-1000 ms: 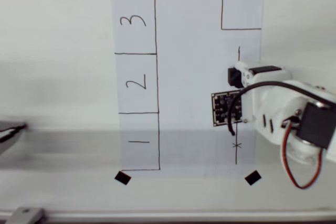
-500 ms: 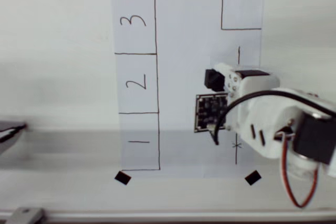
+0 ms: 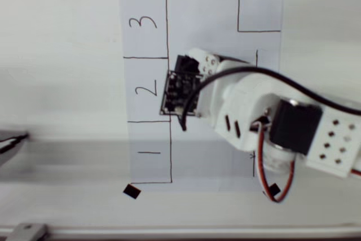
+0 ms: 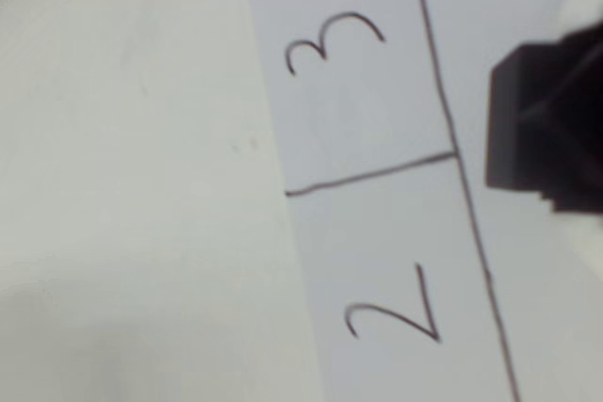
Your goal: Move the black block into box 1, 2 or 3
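The black block [image 3: 184, 64] is a small dark cube held at the tip of my white arm, and my gripper [image 3: 187, 66] is shut on it. It hangs over the paper just right of the line between the box marked 2 [image 3: 146, 105] and box 3 [image 3: 145, 43]. In the wrist view the black block [image 4: 537, 124] fills the right edge, raised above the paper to the right of box 3 [image 4: 363, 110]. The gripper [image 4: 565, 138] shows there only as a white finger edge beside the block.
Box 1 [image 3: 149, 167] lies below box 2. An unnumbered rectangle [image 3: 259, 4] is drawn at the paper's top right. Black tape squares [image 3: 131, 191] pin the paper's corners. The arm's circuit board [image 3: 179, 93] overhangs box 2's right line. A grey object [image 3: 11, 142] pokes in at the left edge.
The arm has swung left across the paper with the block, from near the right side's short line to the right edge of boxes 2 and 3.
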### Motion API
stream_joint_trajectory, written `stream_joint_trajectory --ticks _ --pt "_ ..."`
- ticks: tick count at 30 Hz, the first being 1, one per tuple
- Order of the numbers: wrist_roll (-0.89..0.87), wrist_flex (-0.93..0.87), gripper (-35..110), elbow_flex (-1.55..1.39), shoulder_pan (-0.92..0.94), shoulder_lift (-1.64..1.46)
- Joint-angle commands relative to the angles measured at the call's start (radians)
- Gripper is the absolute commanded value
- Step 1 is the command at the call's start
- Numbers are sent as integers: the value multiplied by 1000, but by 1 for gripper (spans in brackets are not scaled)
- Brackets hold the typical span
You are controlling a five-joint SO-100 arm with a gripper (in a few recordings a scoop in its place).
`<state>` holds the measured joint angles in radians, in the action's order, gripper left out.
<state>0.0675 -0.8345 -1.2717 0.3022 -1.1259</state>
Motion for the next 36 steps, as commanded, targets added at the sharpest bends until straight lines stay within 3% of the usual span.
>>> stream_joint_trajectory --ticks 1,23,36 --pt "-5 -2 0 187 38 21" --pt "-14 46 0 727 109 445" --pt "3 58 0 874 101 612"
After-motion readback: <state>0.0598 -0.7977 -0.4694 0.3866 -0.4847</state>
